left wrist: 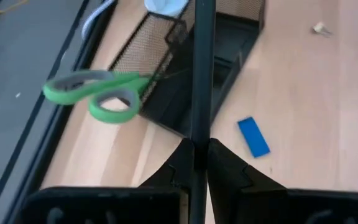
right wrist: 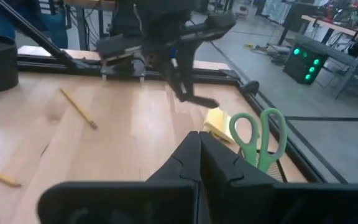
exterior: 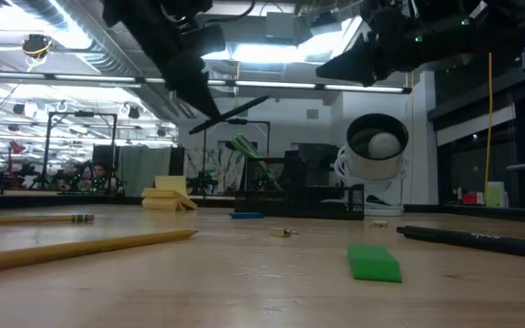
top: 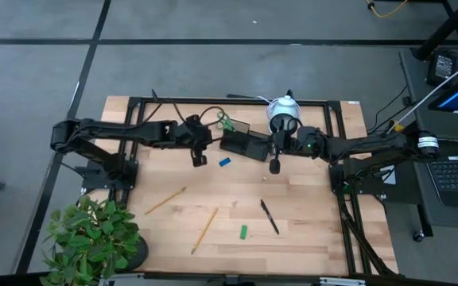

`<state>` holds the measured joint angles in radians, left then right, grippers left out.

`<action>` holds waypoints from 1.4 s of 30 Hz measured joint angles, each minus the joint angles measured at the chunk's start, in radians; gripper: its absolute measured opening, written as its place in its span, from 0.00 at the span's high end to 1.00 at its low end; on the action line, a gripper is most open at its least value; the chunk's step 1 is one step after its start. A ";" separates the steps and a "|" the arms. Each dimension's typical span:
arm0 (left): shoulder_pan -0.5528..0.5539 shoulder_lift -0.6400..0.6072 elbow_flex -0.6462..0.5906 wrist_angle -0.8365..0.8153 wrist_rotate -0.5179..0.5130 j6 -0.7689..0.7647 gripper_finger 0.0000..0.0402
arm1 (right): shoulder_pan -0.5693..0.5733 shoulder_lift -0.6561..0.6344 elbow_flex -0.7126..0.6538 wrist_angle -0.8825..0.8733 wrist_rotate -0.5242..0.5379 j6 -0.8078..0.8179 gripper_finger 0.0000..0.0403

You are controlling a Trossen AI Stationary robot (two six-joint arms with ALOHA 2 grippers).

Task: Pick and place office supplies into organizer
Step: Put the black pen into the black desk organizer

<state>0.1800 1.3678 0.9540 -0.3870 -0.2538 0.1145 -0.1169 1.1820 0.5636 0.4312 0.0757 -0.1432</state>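
Left hand (left wrist: 194, 149), fingers pinched on a slim black pen (left wrist: 201, 68), held it above the black mesh organizer (left wrist: 166, 68) beside green-handled scissors (left wrist: 98, 96). Light, rigid and probably slippery, the pen suited a mid-barrel grip. Right hand (right wrist: 199, 146) was closed, empty, nearby.

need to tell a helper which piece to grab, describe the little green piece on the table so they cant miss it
Start from the black mesh organizer at the table's back edge and come straight toward the front. Past the black pen lying loose on the wood, the green piece lies beside it. It is a small flat rectangle, bright green, unlike the blue piece near the organizer.
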 joint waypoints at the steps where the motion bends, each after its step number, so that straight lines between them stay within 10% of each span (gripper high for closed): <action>1: 0.001 0.007 0.017 -0.021 -0.009 -0.002 0.96 | 0.000 0.000 0.000 0.000 -0.001 0.000 0.99; 13: 0.053 0.159 0.221 -0.156 -0.027 0.088 0.96 | -0.006 0.000 0.000 0.000 -0.001 0.003 0.98; 26: 0.159 0.209 0.209 0.389 0.257 0.167 0.95 | -0.006 0.000 0.000 -0.008 -0.001 -0.018 0.98; 42: 0.221 0.476 0.042 1.125 0.336 -0.055 0.95 | -0.006 0.000 0.000 -0.011 -0.001 -0.023 0.98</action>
<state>0.4011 1.8439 0.9961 0.7381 0.0820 0.0591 -0.1226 1.1820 0.5639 0.4206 0.0746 -0.1660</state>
